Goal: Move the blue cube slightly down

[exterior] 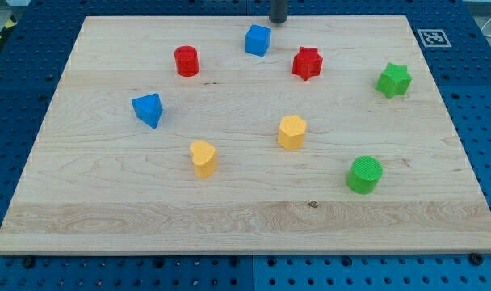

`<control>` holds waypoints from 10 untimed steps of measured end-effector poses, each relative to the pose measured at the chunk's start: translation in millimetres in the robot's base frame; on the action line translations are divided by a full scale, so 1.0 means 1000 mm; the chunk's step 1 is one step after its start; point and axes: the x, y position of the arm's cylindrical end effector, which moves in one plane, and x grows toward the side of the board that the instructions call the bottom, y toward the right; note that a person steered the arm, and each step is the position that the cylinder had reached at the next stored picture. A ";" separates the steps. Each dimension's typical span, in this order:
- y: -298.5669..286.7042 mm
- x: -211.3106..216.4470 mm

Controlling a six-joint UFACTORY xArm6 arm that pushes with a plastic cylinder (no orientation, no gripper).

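The blue cube (258, 40) sits near the view's top edge of the wooden board (245, 218), between the red cylinder (186, 61) on its left and the red star (307, 63) on its right. My tip (278, 21) is at the view's top, just above and to the right of the blue cube, a small gap apart from it. The rod runs up out of the view.
A blue triangular block (148, 109) lies at the left. A yellow heart (203, 158) and a yellow hexagon (291, 132) lie in the middle. A green star (393, 80) is at the right, a green cylinder (364, 175) at the lower right.
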 end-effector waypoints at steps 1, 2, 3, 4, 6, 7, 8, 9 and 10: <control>-0.027 0.003; -0.038 0.004; -0.038 0.023; -0.038 0.042; -0.044 0.075; -0.059 0.074; -0.059 0.084; -0.059 0.086; -0.059 0.094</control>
